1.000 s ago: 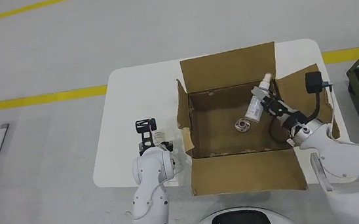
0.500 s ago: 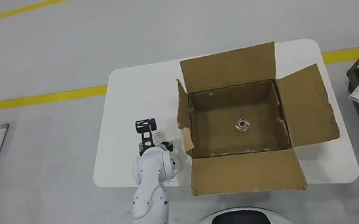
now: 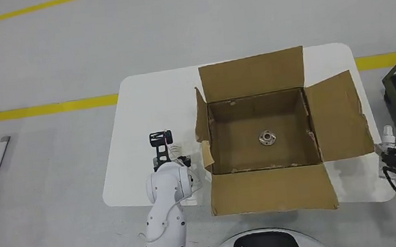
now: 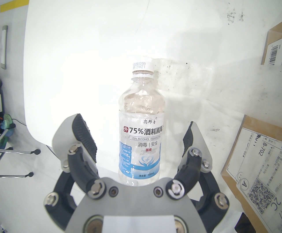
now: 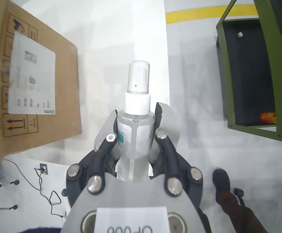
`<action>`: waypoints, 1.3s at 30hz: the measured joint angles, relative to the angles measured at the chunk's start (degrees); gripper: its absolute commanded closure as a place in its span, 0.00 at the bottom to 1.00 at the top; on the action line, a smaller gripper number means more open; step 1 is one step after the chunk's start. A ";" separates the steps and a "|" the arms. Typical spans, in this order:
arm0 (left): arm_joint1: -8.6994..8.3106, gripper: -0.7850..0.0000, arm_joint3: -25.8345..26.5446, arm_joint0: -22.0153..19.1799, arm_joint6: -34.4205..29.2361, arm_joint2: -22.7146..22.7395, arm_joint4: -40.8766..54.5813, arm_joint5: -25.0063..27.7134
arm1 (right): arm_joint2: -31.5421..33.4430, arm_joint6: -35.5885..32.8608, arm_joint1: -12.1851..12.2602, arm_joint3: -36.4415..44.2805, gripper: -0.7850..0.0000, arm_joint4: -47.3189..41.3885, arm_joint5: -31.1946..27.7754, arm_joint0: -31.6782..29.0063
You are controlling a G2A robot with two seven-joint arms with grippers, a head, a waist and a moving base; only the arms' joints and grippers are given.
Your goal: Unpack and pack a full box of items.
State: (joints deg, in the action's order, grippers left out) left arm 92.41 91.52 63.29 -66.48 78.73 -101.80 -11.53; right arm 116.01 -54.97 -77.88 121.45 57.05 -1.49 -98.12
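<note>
Right tool (image 5: 135, 125) is clamped snug on a small spray bottle (image 5: 137, 92). It grips the body just under the white collar, so the clear cap sticks out free. In the top view it sits at the lower right of the frame, over the counter's right edge and just beside the cardboard box (image 3: 251, 74), near a green-framed bin (image 5: 253, 130). My guess is unpacked stuff goes on the counter beside the box.

Left tool (image 4: 136, 128) is spread wide, with a clear alcohol bottle (image 4: 142, 110) lying on its side on the counter between its pads (image 4: 84, 132), touching neither. It looks lined up for a grab around the label.

The box, centre frame, has its flaps out and just one small metal part (image 3: 266, 138) inside, so unpacking seems nearly done.
</note>
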 measured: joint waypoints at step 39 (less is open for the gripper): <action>0.00 0.00 0.00 0.00 0.00 0.00 0.00 0.00 | -3.74 18.42 1.02 12.56 1.00 -12.51 8.92 12.42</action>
State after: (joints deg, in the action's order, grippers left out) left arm 92.41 91.52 63.29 -66.48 78.73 -101.80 -11.53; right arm 112.27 -36.55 -76.87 134.01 44.53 7.44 -85.69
